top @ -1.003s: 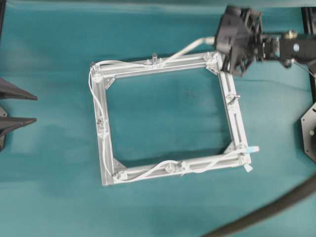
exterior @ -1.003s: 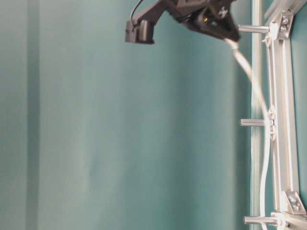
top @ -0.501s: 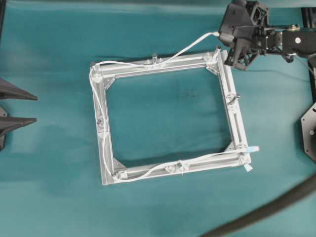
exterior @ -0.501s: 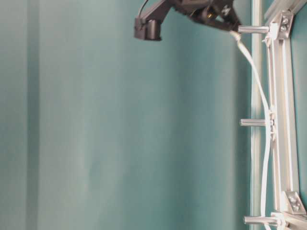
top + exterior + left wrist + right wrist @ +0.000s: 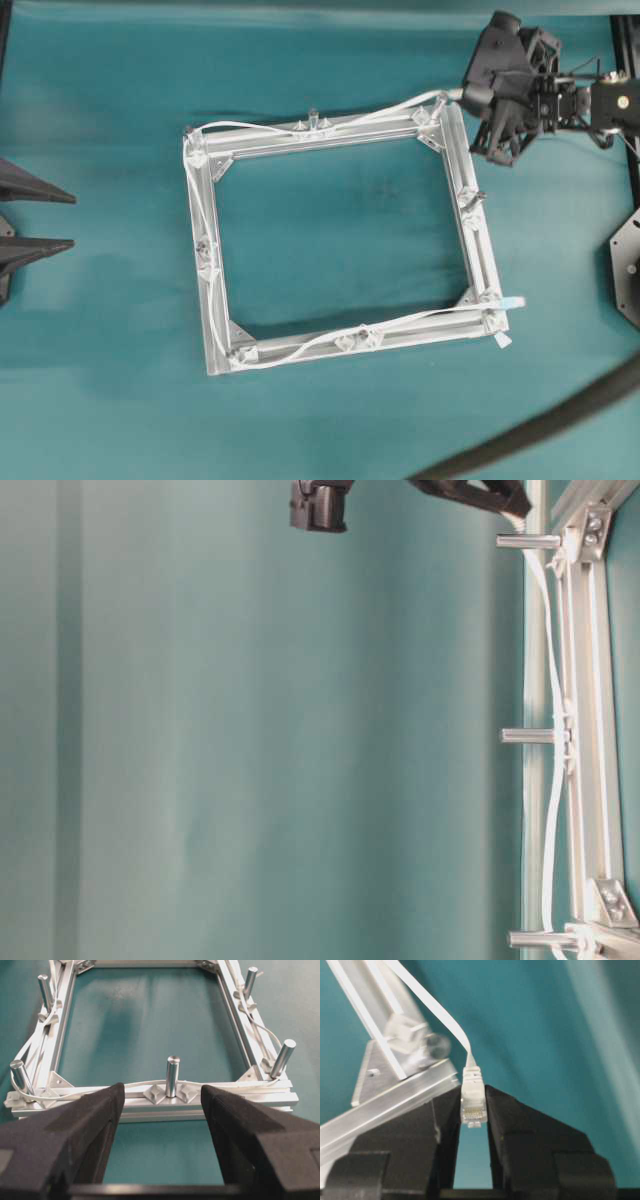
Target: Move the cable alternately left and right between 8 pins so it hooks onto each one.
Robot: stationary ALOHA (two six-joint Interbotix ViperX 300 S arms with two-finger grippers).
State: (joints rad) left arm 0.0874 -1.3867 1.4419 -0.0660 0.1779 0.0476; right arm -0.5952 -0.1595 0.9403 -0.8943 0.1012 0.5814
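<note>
White flat cable [image 5: 300, 345] threaded round the square silver aluminium frame [image 5: 212, 300], plug end at its top-right corner.
My right claw [image 5: 472, 1110] pinches the small white plug [image 5: 472, 1097]; left claw [image 5: 160, 1110] spread, idle. Risk: pulling taut could slip the plug out, or lift cable off the short silvery pins [image 5: 172, 1075].

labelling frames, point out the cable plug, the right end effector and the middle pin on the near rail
cable plug [image 5: 472, 1095], right wrist view, on its clear body
right end effector [image 5: 471, 1110], right wrist view, between fingertips
middle pin [image 5: 172, 1076], left wrist view, on its shaft
</note>
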